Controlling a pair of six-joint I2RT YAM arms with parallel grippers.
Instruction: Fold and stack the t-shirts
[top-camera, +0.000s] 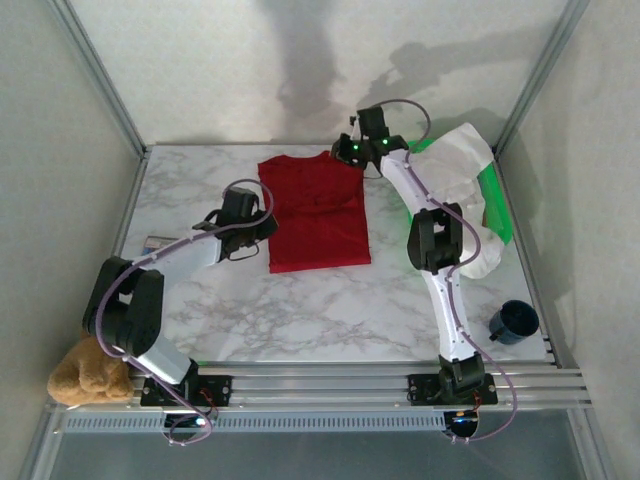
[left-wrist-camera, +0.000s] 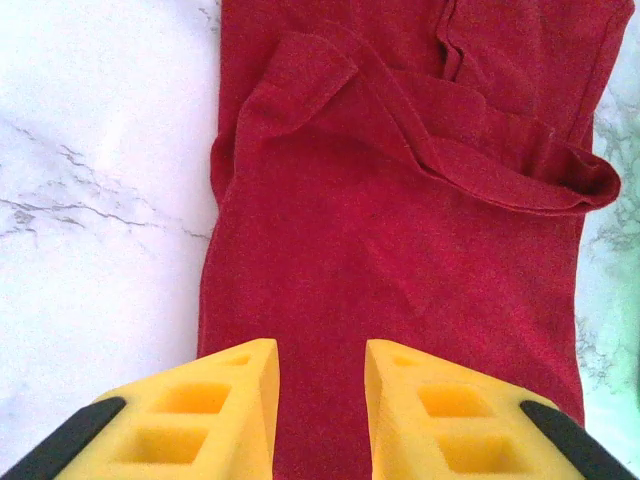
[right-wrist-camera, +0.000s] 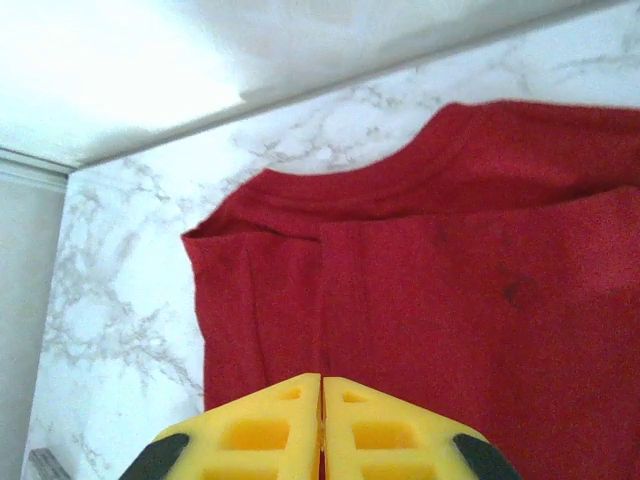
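The red t-shirt (top-camera: 315, 212) is laid flat at table centre, sleeves folded inward. The left gripper (left-wrist-camera: 320, 350) is held open at its 9 o'clock edge, presumably for the next fold. The right gripper (right-wrist-camera: 322, 385) is closed at 1 o'clock; a pinch on the cloth cannot be confirmed.

Deep red t-shirt (top-camera: 315, 212), flat with sleeves tucked in, at centre; white t-shirt (top-camera: 455, 168) in a loose, perhaps draped heap, far right.
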